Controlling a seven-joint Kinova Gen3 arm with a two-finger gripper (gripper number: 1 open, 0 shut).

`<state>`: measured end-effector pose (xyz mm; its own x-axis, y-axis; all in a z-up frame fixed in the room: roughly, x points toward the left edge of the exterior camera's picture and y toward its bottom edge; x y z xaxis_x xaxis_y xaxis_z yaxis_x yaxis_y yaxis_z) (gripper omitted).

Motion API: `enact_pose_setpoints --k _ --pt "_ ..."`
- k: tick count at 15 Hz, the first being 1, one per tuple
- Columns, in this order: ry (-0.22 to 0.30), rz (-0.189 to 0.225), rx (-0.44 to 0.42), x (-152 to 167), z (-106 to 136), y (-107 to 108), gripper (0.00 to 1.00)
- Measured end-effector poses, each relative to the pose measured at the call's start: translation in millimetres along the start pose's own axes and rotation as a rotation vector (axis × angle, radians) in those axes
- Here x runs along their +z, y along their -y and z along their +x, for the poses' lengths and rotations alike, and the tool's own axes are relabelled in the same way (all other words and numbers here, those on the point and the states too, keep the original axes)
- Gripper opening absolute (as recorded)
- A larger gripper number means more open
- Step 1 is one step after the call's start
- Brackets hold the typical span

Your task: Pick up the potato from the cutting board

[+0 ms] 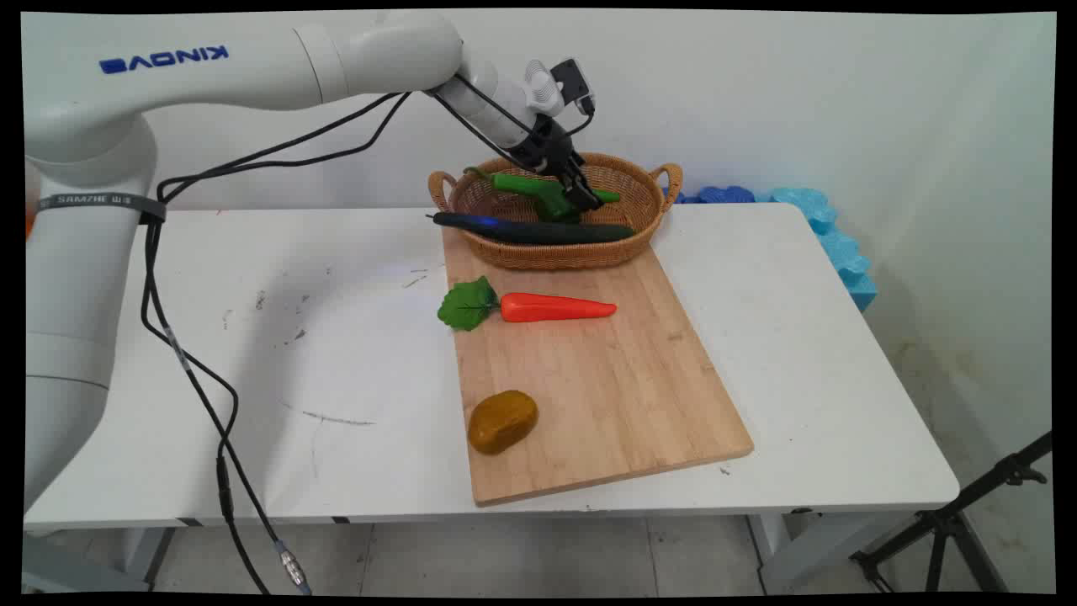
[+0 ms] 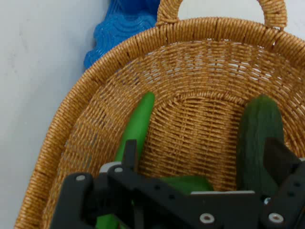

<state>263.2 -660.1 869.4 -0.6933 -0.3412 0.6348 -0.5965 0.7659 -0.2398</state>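
A white table [image 1: 799, 353] is seen, with a wooden cutting board [image 1: 606, 396] laid across it. On the board's far end a wicker basket [image 1: 639, 227] is set. A dark cucumber [image 1: 538, 231] is lodged along the basket's near side, one end poking over the rim. A carrot [image 1: 555, 307] is laid on the board just before the basket. A bent light-green vegetable [image 1: 526, 187] is held within the basket, and a potato [image 1: 502, 421] is placed at the board's near corner. The gripper [image 1: 589, 198] is lowered into the basket, its fingers [image 2: 129, 152] spread apart about the green vegetable, nothing being clamped.

Green pepper [image 2: 138, 126] partly behind fingers [image 2: 129, 153]
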Motion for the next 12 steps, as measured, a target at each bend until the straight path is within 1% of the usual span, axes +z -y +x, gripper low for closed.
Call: enact_pose_setpoints --k 6,10,12 --pt "-0.017 0.009 -0.028 -9 1 -1 1.00" --pt "-0.024 0.025 -0.074 -30 3 -5 1.00" --pt "-0.023 0.031 -0.107 -43 3 -11 1.00"
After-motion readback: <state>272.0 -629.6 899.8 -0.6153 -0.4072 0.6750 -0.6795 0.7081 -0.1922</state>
